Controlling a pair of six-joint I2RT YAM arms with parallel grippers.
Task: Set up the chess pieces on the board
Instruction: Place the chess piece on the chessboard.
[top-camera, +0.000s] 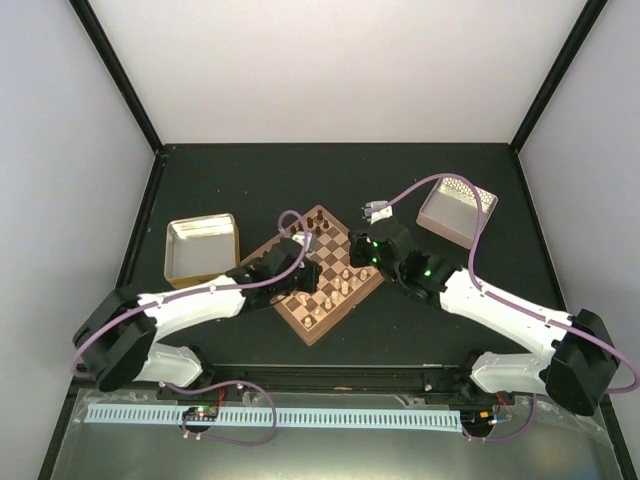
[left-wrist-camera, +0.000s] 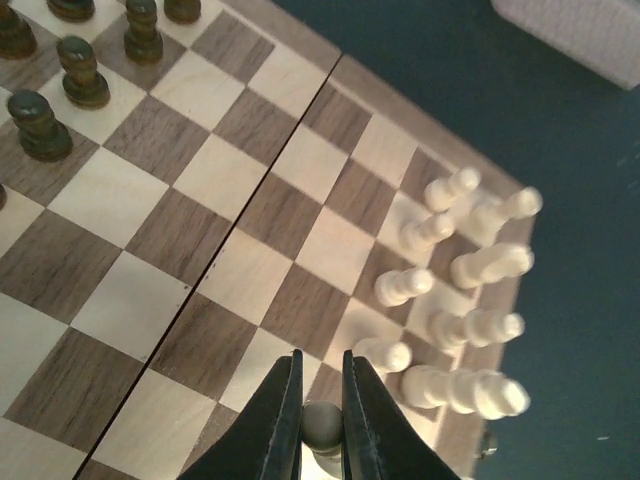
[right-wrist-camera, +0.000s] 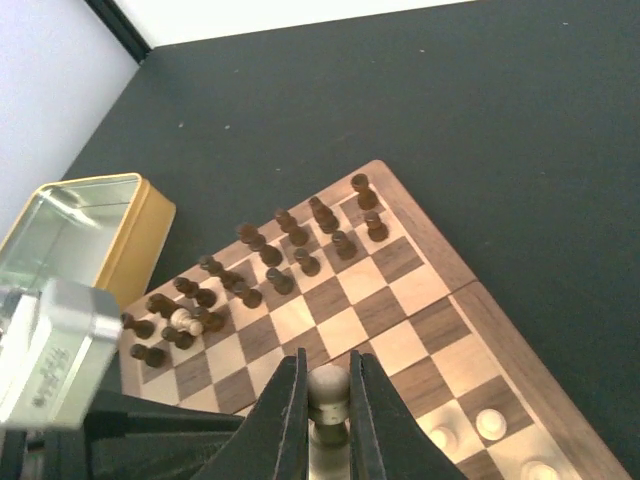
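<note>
The board (top-camera: 316, 318) lies turned like a diamond mid-table, with both grippers over it. In the left wrist view my left gripper (left-wrist-camera: 322, 358) is shut on the round head of a pale pawn (left-wrist-camera: 322, 422) just above the board (left-wrist-camera: 200, 180). It is next to a cluster of pale chess pieces (left-wrist-camera: 470, 270) by the board's edge. Dark pieces (left-wrist-camera: 80, 70) stand at the far side. My right gripper (right-wrist-camera: 327, 358) is shut on another pale pawn (right-wrist-camera: 327, 386) over the board's middle (right-wrist-camera: 395, 345). Dark pieces (right-wrist-camera: 270, 255) fill the far rows, with one pale piece (right-wrist-camera: 183, 320) among them.
A shallow yellowish metal tray (top-camera: 202, 248) sits left of the board. A pinkish bin (top-camera: 455, 210) sits to the back right. The left arm's grey wrist block (right-wrist-camera: 50, 350) shows close to the right gripper. Purple cables loop over both arms.
</note>
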